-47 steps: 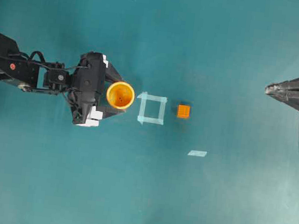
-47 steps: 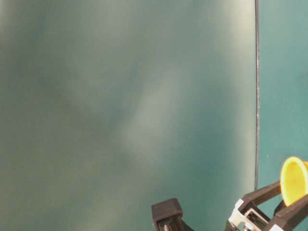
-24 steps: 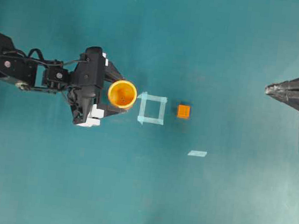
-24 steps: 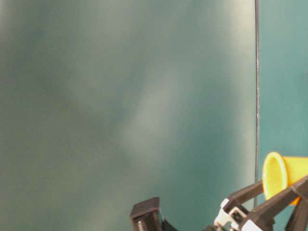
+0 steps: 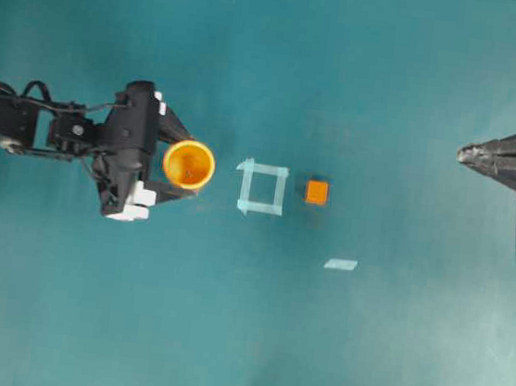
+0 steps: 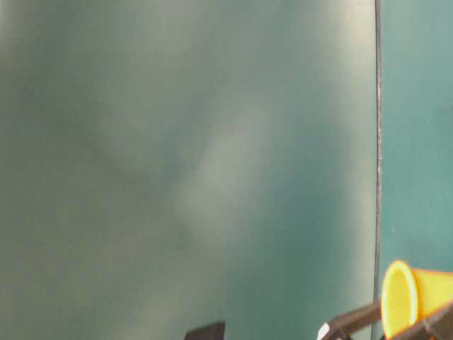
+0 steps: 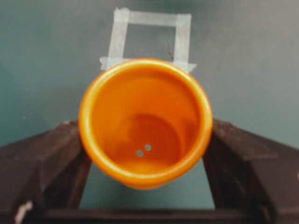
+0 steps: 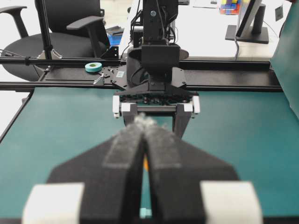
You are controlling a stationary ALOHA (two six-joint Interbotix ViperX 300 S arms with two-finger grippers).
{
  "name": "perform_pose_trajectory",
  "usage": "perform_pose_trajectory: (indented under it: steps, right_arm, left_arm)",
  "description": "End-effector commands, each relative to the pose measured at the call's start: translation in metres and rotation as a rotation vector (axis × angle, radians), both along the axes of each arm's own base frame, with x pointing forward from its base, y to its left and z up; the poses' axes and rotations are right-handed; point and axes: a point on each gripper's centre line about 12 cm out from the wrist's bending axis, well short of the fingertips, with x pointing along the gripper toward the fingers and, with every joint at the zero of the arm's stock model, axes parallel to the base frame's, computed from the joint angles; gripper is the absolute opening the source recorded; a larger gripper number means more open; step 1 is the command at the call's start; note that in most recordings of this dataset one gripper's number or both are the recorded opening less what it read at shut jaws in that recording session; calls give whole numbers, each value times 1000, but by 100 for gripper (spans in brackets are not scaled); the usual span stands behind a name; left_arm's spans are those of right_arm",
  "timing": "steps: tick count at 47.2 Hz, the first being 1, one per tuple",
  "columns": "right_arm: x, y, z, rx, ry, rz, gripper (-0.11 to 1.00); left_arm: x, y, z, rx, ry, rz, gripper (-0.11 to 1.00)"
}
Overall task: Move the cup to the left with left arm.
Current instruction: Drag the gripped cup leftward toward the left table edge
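From my seat, far left of the overhead view, the left arm (image 5: pixel 24 122) reaches in from the table's edge toward the middle, cables looped over its wrist; its left gripper (image 5: pixel 179 164) has the cup (image 5: pixel 188 165) between its two black fingers (image 7: pixel 42 158), jaws spread wide and pinching the orange-yellow cup's wall on both sides; my wrist camera looks straight down into the cup (image 7: pixel 145 122), mouth up, two small holes in its floor, a finger pressed against each flank.

The cup sits left of the tape square (image 5: pixel 261 187), near it but clear of it; in the wrist view the rim overlaps the near edge of the tape square (image 7: pixel 150 39), though from overhead there is teal table (image 5: pixel 241 340) between them; in the table-level view I catch only the cup (image 6: pixel 414 297) at the lower right corner, lying sideways in that picture, and dark parts of the left gripper along the bottom edge, the rest a blurred teal wash.

Right of the square, just beside it, the small orange cube (image 5: pixel 316 192) rests alone; below and right of that, a loose strip of tape (image 5: pixel 340 264) lies flat.

Far right, the right gripper (image 5: pixel 467 154) points inward, well apart from everything; its own camera shows the right gripper's (image 8: pixel 142 125) foam-padded jaws pressed together on nothing, facing the left arm across the table.
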Motion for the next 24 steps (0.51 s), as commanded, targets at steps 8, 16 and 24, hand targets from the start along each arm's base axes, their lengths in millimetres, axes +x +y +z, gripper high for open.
perform_pose_trajectory:
  steps: [8,16,24]
  right_arm:
    - [2,0,14,0,-35,0,0]
    - [2,0,14,1,-34,1,0]
    - [2,0,15,1,-37,1,0]
  left_arm:
    - [-25,-2,9,4,-64,-4,71]
    - [-48,-3,12,13,-84,-8,71]
    - [-71,-4,14,20,-102,-10,71]
